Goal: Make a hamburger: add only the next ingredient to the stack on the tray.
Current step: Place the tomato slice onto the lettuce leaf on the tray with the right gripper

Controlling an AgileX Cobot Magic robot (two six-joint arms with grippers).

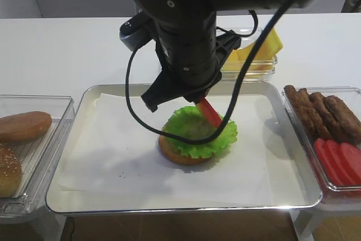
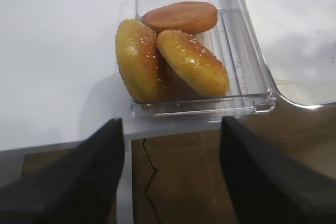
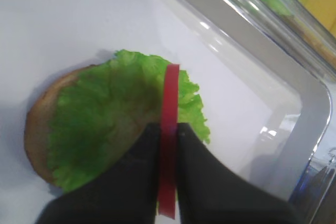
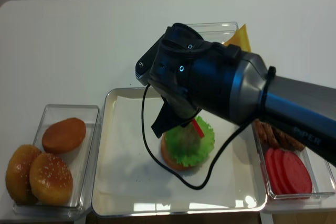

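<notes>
The right claw, clamped on the edge of the tomato slice, holds it tilted over the lettuce of the stack at the tray's centre. The slice is best lowered flat and centred before release. The left claw gapes empty near the bun bin.

A glossy black robot arm is showing a rounded, bulky wrist housing with a small glowing teal light and a few round screw heads. A thin black cable is looping loosely below it. Faint grey lettering is running along the forearm. Its fingers are looking matte black.
</notes>
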